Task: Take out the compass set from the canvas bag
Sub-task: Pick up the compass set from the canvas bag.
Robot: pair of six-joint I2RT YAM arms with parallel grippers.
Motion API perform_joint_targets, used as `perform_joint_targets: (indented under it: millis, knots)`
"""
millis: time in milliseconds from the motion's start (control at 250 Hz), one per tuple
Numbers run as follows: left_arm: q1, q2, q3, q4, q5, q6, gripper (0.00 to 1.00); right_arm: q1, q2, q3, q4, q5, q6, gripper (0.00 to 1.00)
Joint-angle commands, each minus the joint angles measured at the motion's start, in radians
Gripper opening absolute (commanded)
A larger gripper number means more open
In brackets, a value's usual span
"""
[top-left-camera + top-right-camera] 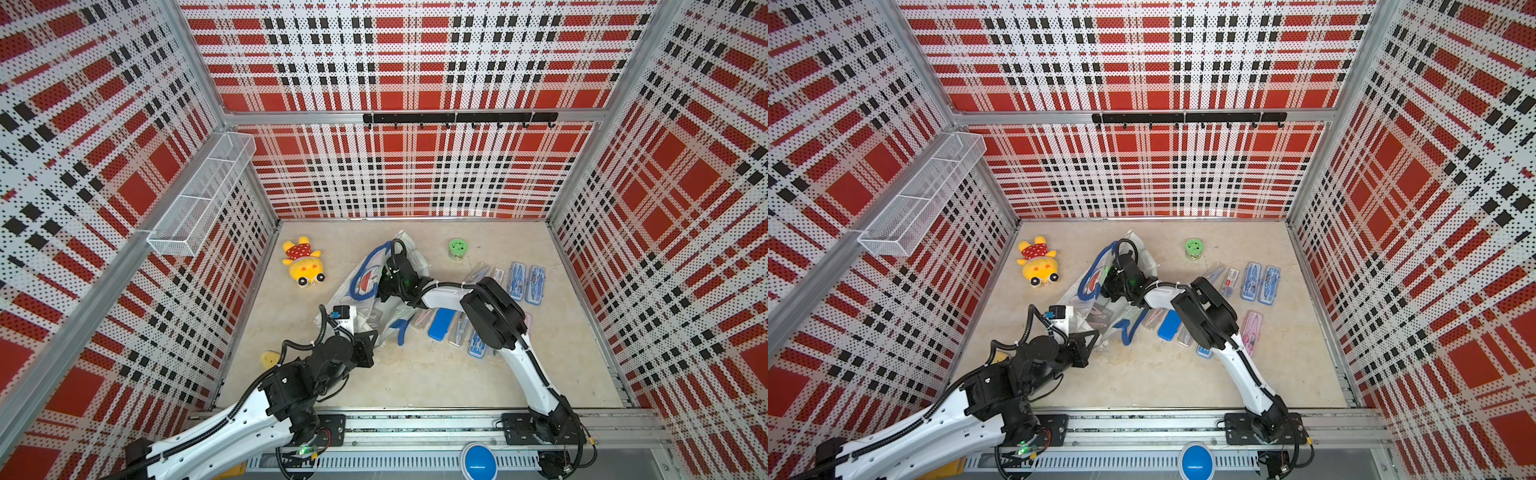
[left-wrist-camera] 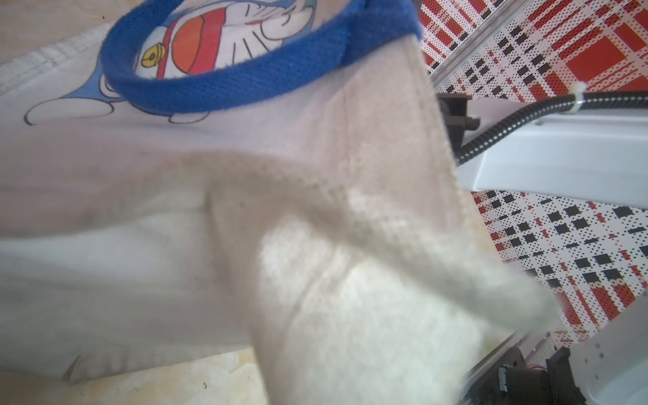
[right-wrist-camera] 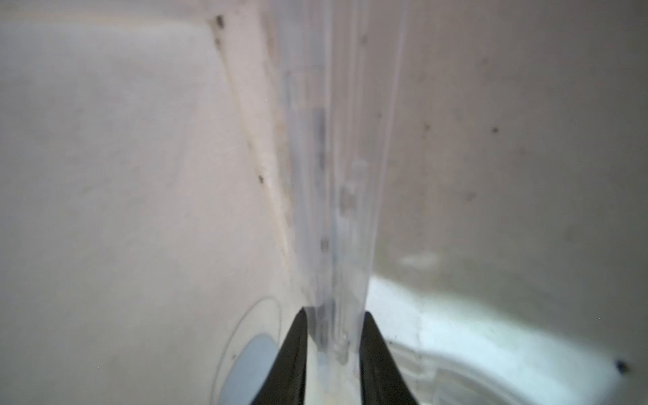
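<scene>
Tabletop (image 1: 415,374) amid red-plaid walls (image 1: 415,174)

A: The canvas bag (image 1: 415,254) hid the right gripper's fingertips from us in both top views.
B: Yes, and inside that bag we found the clear case (image 3: 336,175) between its fingers (image 3: 294,350) too blurred to identify.

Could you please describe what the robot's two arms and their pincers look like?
The left arm and right arm both have glossy white link shells joined by bulky black joint housings. Black corrugated cable conduit runs along each, fastened with white zip ties. The left arm's wrist carries a small blue module, and a green light glows at its base. The right pincer has slim, black, tapering fingers.
</scene>
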Motion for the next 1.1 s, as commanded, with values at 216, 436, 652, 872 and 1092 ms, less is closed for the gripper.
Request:
perform_joint_targets:
  millis: [216,436,652,872,1092]
  knots:
    - [0.031,-0.003,0.009,0.057,0.067,-0.022,0.00,-0.048,-0.152,-0.142,0.079,0.042,-0.075,0.14]
    - [0.038,-0.002,0.012,0.063,0.052,-0.026,0.00,-0.049,-0.183,-0.191,0.098,0.039,-0.072,0.10]
    - [0.051,0.038,0.038,0.065,-0.007,-0.038,0.00,-0.031,-0.281,-0.236,0.086,0.037,-0.086,0.10]
    - [0.107,0.050,0.052,0.082,-0.047,-0.085,0.00,-0.013,-0.377,-0.300,0.068,0.032,-0.092,0.09]
    - [0.209,0.027,0.049,0.076,-0.016,-0.157,0.00,-0.013,-0.482,-0.307,-0.092,0.007,-0.214,0.09]
